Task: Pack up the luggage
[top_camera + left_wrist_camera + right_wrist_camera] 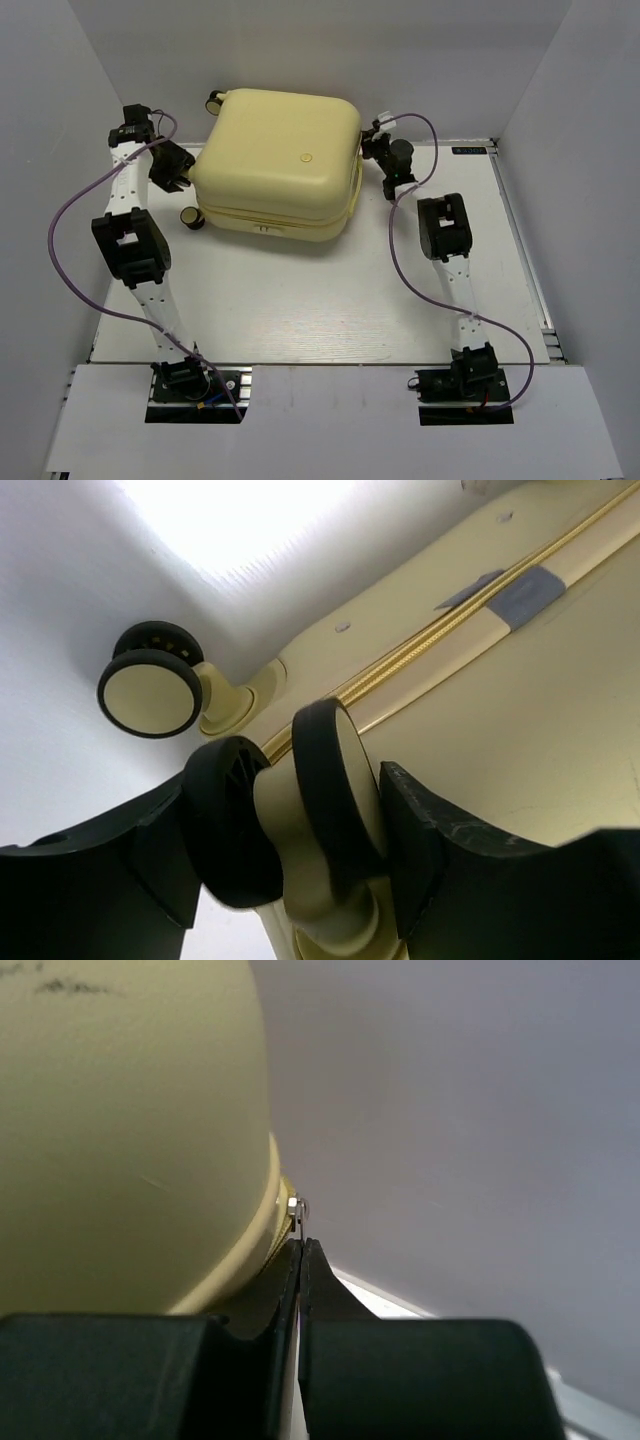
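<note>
At the far edge of the white table (300,310), roughly midway along it, the luggage (280,160) lies flat with its two pale yellow shells closed on each other (a small round badge (307,157) marks the top shell). Its caster wheels point toward the table's left edge. One of them (192,215) shows at the near-left corner of the case and another (215,100) at the far-left corner.

The left arm reaches along the left edge to the wheeled end of the case. Seen from its wrist, the left gripper (288,785) stands wide, its two black fingers (440,850) set either side of a twin-disc caster (325,770). The discs sit close against both fingers, though the picture does not settle whether they actually touch. A second caster (150,692) hangs clear beyond it, over the white table top. The gold zip (450,630) runs diagonally along the seam between the shells, passing under a grey tab (525,588).

On the other side, the right arm bends in from the right edge to the far-right corner of the case. The right gripper (301,1250) is pressed fully together, its fingers meeting in a thin line beside the rounded yellow shell. A tiny metal piece (293,1206) stands right at the fingertips by the seam. It cannot be told whether the tips pinch it. Purple cables (55,230) loop off both arms.
</note>
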Motion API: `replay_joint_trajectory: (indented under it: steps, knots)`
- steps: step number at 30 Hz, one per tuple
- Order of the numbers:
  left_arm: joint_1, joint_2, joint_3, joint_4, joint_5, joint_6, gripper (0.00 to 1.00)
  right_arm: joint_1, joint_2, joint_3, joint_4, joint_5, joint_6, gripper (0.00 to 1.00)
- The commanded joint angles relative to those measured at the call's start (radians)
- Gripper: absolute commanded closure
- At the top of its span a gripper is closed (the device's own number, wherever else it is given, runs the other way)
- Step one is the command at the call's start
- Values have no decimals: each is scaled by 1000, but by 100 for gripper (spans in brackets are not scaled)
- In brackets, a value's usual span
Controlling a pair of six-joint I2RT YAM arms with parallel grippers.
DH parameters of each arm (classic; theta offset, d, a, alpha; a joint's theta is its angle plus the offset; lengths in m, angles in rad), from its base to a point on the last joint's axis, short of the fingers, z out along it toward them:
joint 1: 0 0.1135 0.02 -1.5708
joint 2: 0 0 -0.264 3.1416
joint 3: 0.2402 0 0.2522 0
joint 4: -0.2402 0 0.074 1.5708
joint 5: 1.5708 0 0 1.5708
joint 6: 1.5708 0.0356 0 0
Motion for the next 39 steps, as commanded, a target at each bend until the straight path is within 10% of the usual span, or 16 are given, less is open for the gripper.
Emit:
replay_joint_trajectory:
  steps: [1, 8, 23, 27, 32, 39]
  knots:
    - [-46, 273, 63, 384, 75, 163, 100, -65, -5, 61, 54, -330, 61, 100]
    - [-101, 361, 194, 472, 232, 235, 100, -32, -321, -321, -76, -918, -80, 100]
    - [-264, 342, 232, 410, 270, 357, 85, 105, -783, -1083, 618, -1044, 503, 100]
    - [-298, 342, 234, 432, 274, 345, 79, 132, -887, -1191, 529, -1046, 502, 100]
    - [-327, 332, 215, 469, 281, 330, 74, 159, -1013, -1312, 283, -890, 271, 100]
    - [-327, 313, 169, 490, 276, 344, 75, 146, -1064, -1283, -111, -93, 152, 100]
